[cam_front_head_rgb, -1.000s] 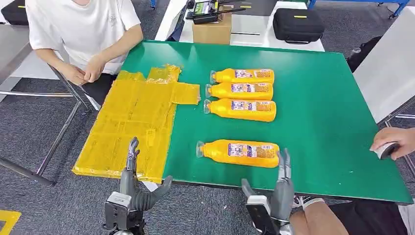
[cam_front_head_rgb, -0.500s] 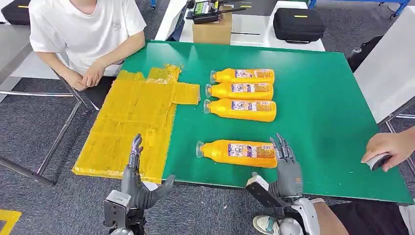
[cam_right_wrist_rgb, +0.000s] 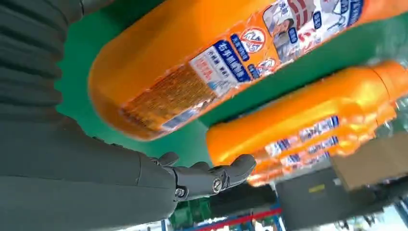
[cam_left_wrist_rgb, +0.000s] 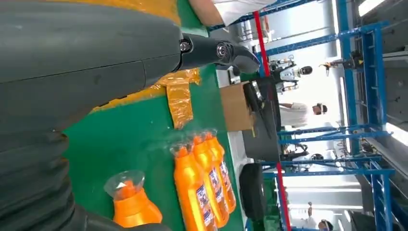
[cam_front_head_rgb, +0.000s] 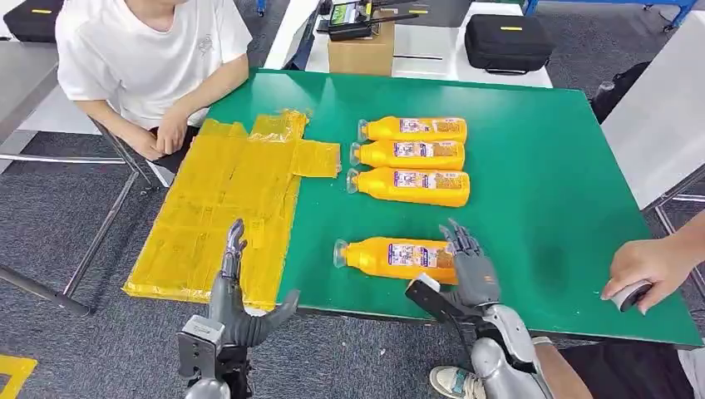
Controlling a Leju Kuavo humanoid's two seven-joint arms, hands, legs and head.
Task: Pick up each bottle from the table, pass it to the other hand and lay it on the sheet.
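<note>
A seated person (cam_front_head_rgb: 145,58) is at the far left, hands near the yellow sheet (cam_front_head_rgb: 224,208), which overhangs the green desk (cam_front_head_rgb: 540,166) along its left edge. The left hand (cam_front_head_rgb: 237,303) hovers off the desk's near edge, fingers spread, holding nothing. Bare green separates the sheet from the near bottle (cam_front_head_rgb: 395,259), which lies on its side close to the near edge, cap toward the sheet. Three more bottles (cam_front_head_rgb: 411,156) lie side by side farther back. The right hand (cam_front_head_rgb: 470,266) is open at the near bottle's base end; the right wrist view shows green between fingers (cam_right_wrist_rgb: 211,178) and bottle. Another person's hand (cam_front_head_rgb: 644,268) rests at the right edge.
</note>
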